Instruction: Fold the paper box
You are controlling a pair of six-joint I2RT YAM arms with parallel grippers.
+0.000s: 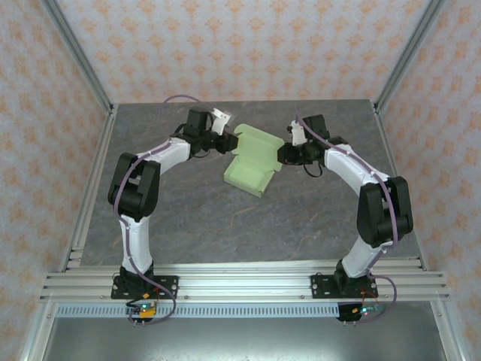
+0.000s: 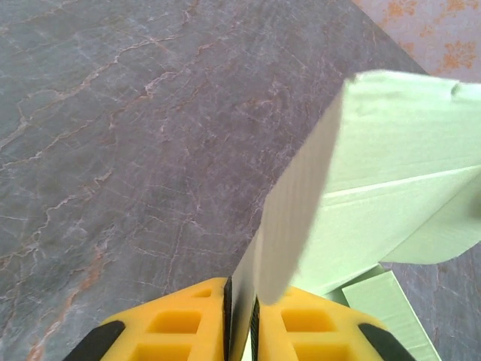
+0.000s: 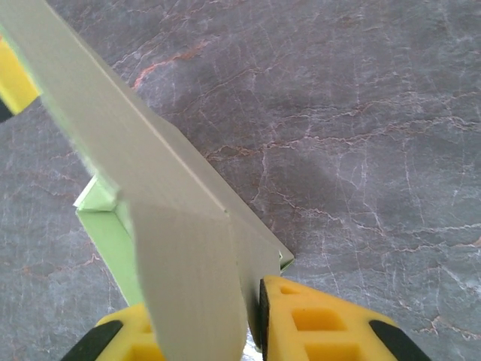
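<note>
Where the left arm and the right arm curve inward over the grey marbled table, the paper box lies between them, just above the middle of the top view. It is a pale green card sheet, partly folded, with a shallow tray with raised walls toward the lower left and a flap rising at the upper right. The left gripper meets its upper left edge. In the left wrist view its yellow pads are clamped on a thin upright card panel at the bottom centre. The right gripper meets the box's right edge. In the right wrist view its yellow pads pinch a card panel running toward the upper left corner.
</note>
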